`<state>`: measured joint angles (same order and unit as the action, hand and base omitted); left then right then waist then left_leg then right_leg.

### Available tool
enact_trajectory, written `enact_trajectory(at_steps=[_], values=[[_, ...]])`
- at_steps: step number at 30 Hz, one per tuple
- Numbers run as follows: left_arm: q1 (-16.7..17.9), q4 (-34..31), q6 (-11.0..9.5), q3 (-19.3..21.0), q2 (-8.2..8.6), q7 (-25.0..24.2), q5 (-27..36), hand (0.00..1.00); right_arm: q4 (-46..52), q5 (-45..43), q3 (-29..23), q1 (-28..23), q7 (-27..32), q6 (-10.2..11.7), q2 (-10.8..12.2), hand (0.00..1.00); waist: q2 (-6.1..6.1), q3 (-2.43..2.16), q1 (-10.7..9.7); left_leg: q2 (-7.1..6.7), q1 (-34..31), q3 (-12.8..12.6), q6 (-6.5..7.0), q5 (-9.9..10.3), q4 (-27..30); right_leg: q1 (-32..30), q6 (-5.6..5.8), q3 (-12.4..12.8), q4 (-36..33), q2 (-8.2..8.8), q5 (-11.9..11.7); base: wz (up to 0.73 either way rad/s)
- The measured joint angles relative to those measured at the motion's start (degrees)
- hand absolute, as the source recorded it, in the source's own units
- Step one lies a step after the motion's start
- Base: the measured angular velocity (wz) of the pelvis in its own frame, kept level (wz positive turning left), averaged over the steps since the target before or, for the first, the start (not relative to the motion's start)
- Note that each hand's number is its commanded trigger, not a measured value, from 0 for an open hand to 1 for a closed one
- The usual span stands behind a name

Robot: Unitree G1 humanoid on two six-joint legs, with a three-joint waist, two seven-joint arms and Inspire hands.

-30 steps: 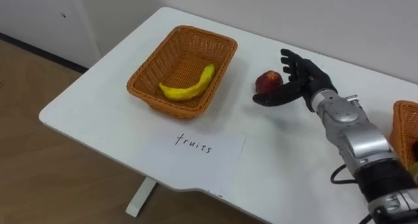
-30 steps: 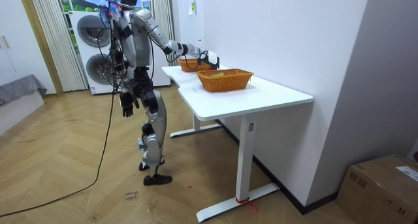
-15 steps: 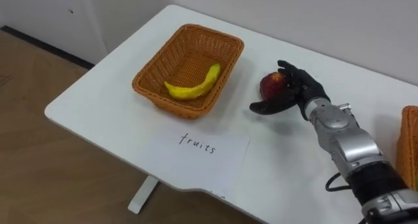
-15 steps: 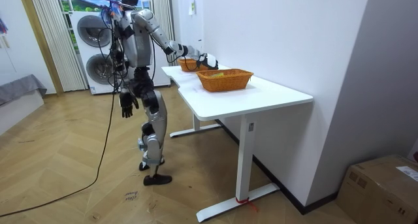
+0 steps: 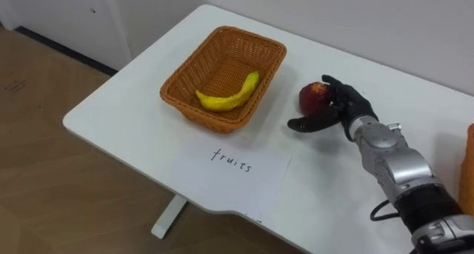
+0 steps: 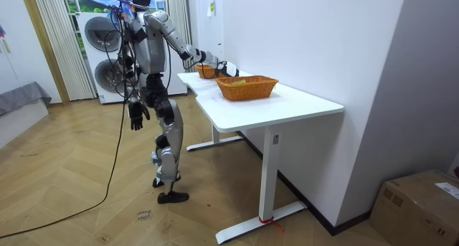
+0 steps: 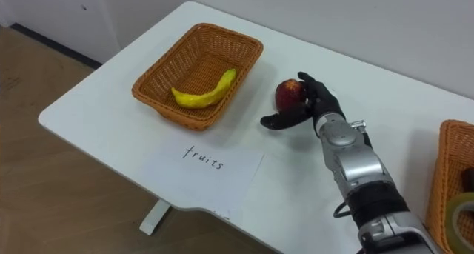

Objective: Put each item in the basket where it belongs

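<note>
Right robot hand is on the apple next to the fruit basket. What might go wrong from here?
1. The right robot hand is open against the apple's right side, with the thumb low in front. The apple may slip and roll across the table.
2. The basket has a raised wall facing the apple, and a low carry might knock it.
3. A drop could land on the banana inside.
</note>
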<state>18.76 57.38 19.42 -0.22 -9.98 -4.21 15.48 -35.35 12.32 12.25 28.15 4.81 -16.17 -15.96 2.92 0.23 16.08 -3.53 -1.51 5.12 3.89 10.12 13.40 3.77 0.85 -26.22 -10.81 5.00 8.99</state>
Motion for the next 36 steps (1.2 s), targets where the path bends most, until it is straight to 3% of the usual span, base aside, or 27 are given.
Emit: enact_trajectory(at_steps=[10,14,23,28,32,36], values=[[0.00,-0.02,-0.20,-0.12,0.00,0.24,0.04,0.00,0.00,1.91,-0.44,0.00,0.11,0.01,-0.26,0.00,-0.30,-0.15,-0.55,-0.09,-0.40,0.39,0.00,-0.01,0.29,0.11,0.00,-0.63,-0.03,0.00,0.00,0.01],[0.05,0.01,-1.22,-0.12,0.01,0.28,0.11,0.00,0.00,1.86,-2.32,0.00,1.03,0.11,-0.62,0.00,-0.49,-0.13,-1.00,-0.22,-0.80,0.90,0.02,-0.02,0.35,-0.06,0.00,-0.64,-0.02,0.00,0.00,0.06],[0.88,0.00,-2.29,-0.60,0.14,-0.05,0.05,0.00,-0.57,2.70,-2.41,0.22,3.84,1.32,-3.23,0.00,-1.25,-0.24,-1.81,-0.21,-2.09,1.04,-0.02,-0.18,0.24,-1.32,0.02,-0.65,-0.09,0.00,0.01,0.00],[0.88,-0.17,-2.26,-0.62,0.12,-1.21,0.00,0.00,-8.02,2.53,-2.40,5.92,3.84,1.37,-3.62,0.00,-1.18,-0.19,-1.90,-0.24,-3.82,1.04,0.01,-0.51,0.50,-3.32,0.00,-0.66,-1.09,0.26,0.02,0.01],[0.36,-0.52,-2.48,-1.40,-0.29,-1.56,0.19,0.00,-11.25,2.31,-2.23,9.35,3.76,1.39,-3.96,0.00,-0.56,0.28,-1.68,-0.25,-5.70,1.11,0.02,-0.54,1.44,-4.82,-0.16,-0.52,-1.15,0.17,-0.08,0.02],[-1.22,0.01,-3.42,-2.46,-0.33,-1.67,0.17,0.00,-13.52,0.78,-2.22,11.89,3.82,2.52,-3.96,0.00,-0.24,0.40,-1.32,-0.22,-7.61,1.06,-0.09,-1.05,1.48,-6.91,-0.58,-0.58,-1.21,0.18,-0.35,0.00]])
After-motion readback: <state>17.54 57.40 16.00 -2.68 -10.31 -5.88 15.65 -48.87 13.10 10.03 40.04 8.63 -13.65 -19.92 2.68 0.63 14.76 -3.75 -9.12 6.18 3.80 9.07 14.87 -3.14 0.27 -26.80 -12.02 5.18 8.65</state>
